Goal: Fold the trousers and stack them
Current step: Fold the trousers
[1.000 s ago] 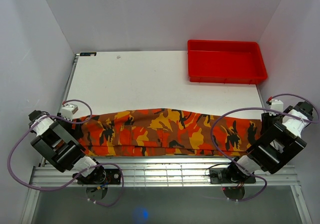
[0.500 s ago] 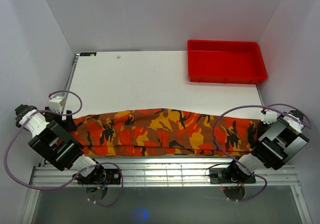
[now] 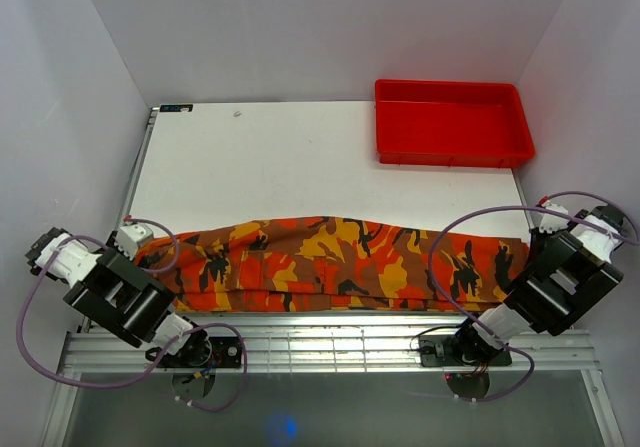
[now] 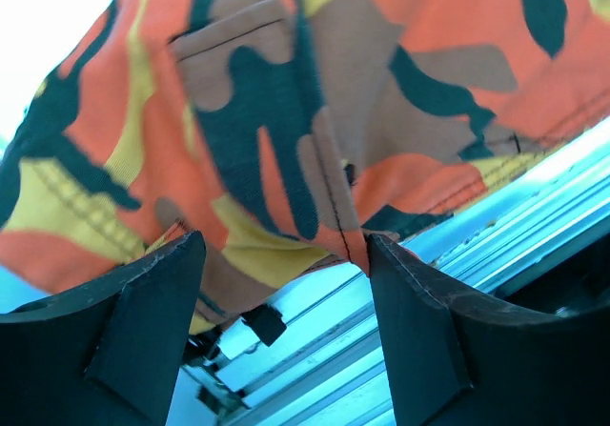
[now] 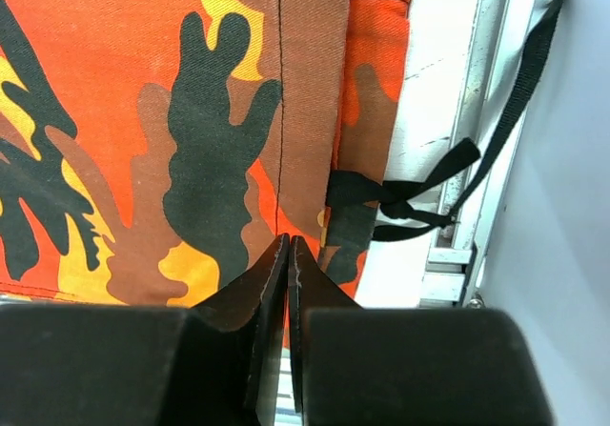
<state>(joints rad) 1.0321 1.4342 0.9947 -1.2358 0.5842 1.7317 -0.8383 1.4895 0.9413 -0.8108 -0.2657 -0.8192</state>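
The camouflage trousers [image 3: 330, 262] lie folded lengthwise in a long strip along the table's near edge. My left gripper [image 3: 148, 255] is at their left end. In the left wrist view it [image 4: 286, 245] is open, and the cloth's hem [image 4: 286, 111] hangs just above the gap between its fingers [image 4: 152, 302]. My right gripper [image 3: 530, 255] is at the right end. In the right wrist view it [image 5: 288, 240] is shut, tips low over the cloth [image 5: 143, 111] near its seam, with no fold visible between them.
A red plastic tray [image 3: 452, 157] stands at the back right of the white table [image 3: 300, 157]. Aluminium rails [image 3: 330, 342] run along the near edge under the trousers' hem. A knotted black strap [image 5: 419, 197] lies beside the trousers' right end.
My right gripper has closed empty over the right end of the trousers. My left gripper swung out to the left, then came back in to the left end, its jaws a little narrower.
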